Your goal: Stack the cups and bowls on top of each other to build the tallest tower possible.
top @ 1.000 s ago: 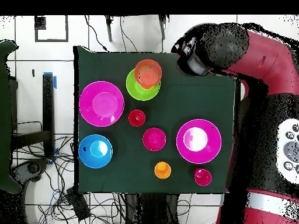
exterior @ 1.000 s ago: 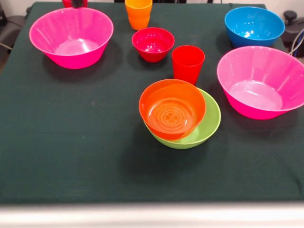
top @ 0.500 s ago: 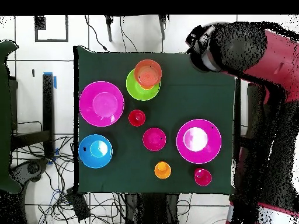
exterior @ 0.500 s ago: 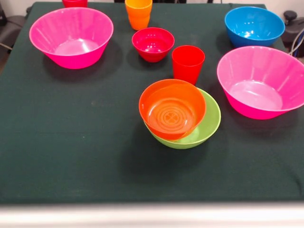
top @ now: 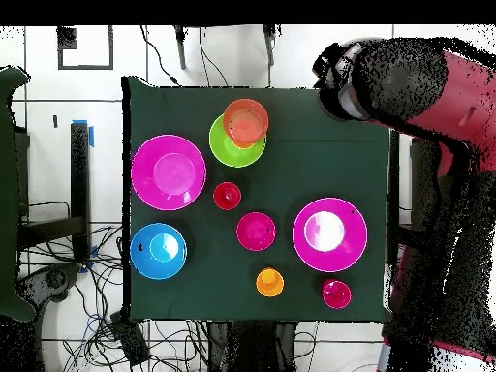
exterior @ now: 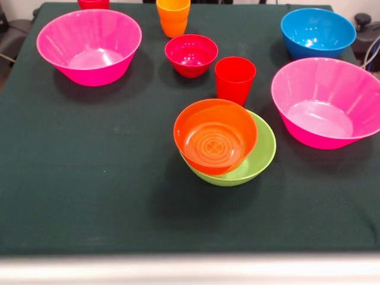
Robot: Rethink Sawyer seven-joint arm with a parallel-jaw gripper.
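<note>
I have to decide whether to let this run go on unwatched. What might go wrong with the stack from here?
1. The orange bowl sits tilted and off-centre over the lime-green bowl; anything added on top may slide off.
2. The red cup stands right behind that pile, so a reach for it might knock the stack.

Bare dark tablecloth [top: 320,136] lies open beside the gripper [top: 334,82] at the table's corner; past it, the tower [top: 240,131], then the red cup [top: 227,196] and pink bowls [top: 329,234], crowd the way.
</note>
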